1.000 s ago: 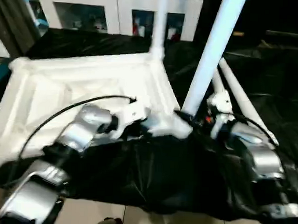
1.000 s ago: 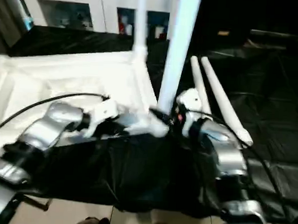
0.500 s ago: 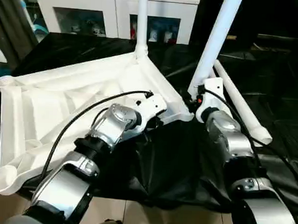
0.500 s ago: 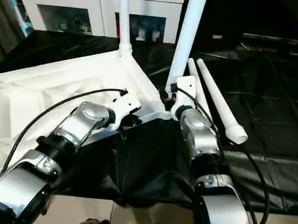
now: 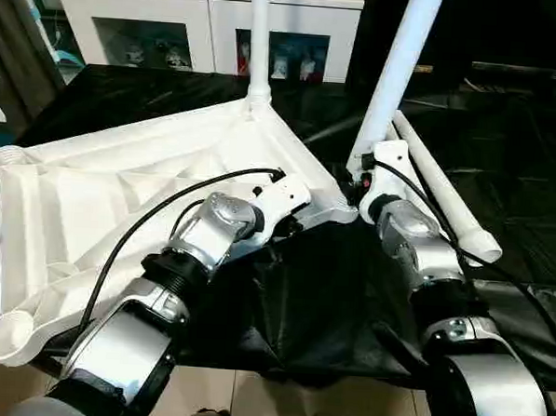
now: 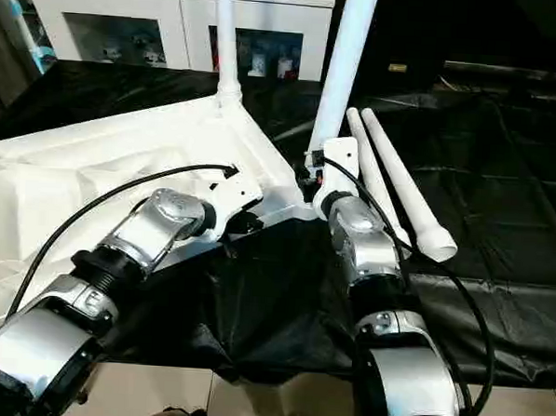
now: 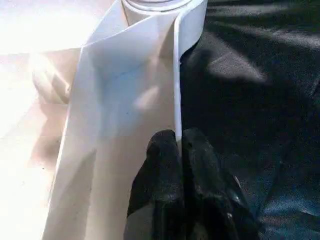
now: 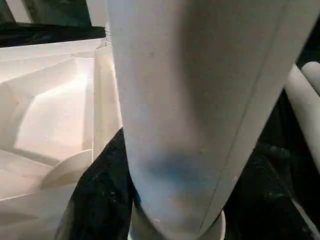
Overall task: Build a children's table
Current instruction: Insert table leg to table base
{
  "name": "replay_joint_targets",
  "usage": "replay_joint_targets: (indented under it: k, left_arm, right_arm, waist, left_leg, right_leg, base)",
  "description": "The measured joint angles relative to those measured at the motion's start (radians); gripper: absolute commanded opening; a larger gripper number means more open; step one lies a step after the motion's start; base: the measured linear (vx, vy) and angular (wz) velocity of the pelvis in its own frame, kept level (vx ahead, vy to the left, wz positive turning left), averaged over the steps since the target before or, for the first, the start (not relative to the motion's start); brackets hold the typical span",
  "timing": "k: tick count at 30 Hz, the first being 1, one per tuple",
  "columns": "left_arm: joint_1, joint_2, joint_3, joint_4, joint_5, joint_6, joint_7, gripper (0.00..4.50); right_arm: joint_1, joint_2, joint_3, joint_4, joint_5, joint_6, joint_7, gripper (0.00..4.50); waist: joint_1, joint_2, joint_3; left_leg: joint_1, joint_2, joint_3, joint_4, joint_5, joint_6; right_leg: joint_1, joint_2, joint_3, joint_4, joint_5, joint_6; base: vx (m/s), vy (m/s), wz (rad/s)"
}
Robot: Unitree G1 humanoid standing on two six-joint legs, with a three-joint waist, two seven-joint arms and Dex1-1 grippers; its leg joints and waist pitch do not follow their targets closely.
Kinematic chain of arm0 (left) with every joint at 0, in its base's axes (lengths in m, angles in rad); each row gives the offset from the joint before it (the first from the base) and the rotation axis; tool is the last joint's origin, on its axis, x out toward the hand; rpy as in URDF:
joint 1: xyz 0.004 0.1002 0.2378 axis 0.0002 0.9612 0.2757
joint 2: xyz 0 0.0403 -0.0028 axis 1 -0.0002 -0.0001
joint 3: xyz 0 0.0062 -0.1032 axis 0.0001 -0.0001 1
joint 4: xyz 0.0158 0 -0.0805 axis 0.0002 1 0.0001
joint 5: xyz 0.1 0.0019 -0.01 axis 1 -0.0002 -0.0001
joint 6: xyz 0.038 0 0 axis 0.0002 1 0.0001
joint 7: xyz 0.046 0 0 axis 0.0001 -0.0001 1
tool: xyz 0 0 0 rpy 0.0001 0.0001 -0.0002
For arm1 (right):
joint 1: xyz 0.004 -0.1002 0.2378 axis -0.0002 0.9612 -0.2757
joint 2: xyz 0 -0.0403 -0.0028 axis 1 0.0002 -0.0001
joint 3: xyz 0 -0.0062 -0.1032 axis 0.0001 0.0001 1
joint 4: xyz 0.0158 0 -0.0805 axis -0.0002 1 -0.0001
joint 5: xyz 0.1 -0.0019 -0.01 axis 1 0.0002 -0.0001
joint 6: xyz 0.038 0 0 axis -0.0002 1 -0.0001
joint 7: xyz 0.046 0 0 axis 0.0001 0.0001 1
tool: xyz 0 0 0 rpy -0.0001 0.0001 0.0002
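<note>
The children's table top [image 5: 101, 199] lies upside down, ribbed side up, on black cloth. One white leg [image 5: 259, 39] stands upright in its far corner socket. My right gripper [image 5: 359, 175] is shut on a second leg [image 5: 402, 65], which leans slightly with its foot at the near right corner socket; black fingers [image 8: 97, 200] show on both sides of that leg [image 8: 185, 100]. My left gripper [image 7: 180, 137] is shut on the thin rim [image 7: 176, 90] of the top, just left of that corner. Two loose legs [image 5: 447, 194] lie side by side to the right.
A white cabinet with glass doors [image 5: 176, 26] stands behind the work. Black cloth [image 5: 311, 294] covers the surface and hangs over its front edge, with tiled floor [image 5: 249, 402] below. Open corner sockets [image 5: 5, 338] sit at the top's left end.
The whole picture has shifted and steadied, so the camera moved. Both grippers keep their holds on the rim and on the leaning leg.
</note>
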Motion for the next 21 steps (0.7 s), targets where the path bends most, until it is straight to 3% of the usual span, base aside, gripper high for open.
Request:
replay_joint_targets:
  k: [10, 14, 21]
  left_arm:
    - [0.005, 0.021, 0.008, -0.018, -0.002, -0.018, -0.046, 0.00]
    - [0.030, 0.040, 0.008, -0.069, -0.009, -0.020, -0.070, 0.00]
    - [0.082, 0.092, 0.006, -0.161, -0.038, -0.074, -0.180, 0.00]
  right_arm:
    - [-0.003, 0.004, -0.012, 0.024, 0.010, -0.006, 0.054, 3.47]
    - [0.000, 0.000, -0.013, 0.005, 0.014, -0.015, 0.111, 3.63]
    - [0.080, -0.059, 0.032, -0.073, 0.008, -0.042, 0.268, 4.36]
  waist:
    - [0.001, 0.007, 0.000]
    - [0.001, 0.009, 0.001]
    - [0.012, 0.011, 0.002]
  left_leg:
    - [-0.004, -0.001, 0.004, -0.014, 0.000, 0.000]
    - [-0.007, -0.001, 0.005, -0.014, 0.000, 0.000]
    - [-0.009, 0.003, 0.013, -0.014, 0.001, 0.001]
  right_leg:
    - [-0.004, 0.000, 0.001, -0.011, 0.008, -0.013]
    - [-0.006, 0.000, 0.001, -0.011, 0.020, -0.027]
    - [-0.007, -0.001, 0.004, -0.007, 0.055, -0.030]
  base:
    - [0.000, 0.000, 0.00]
    - [0.000, 0.000, 0.00]
    - [0.037, -0.015, 0.06]
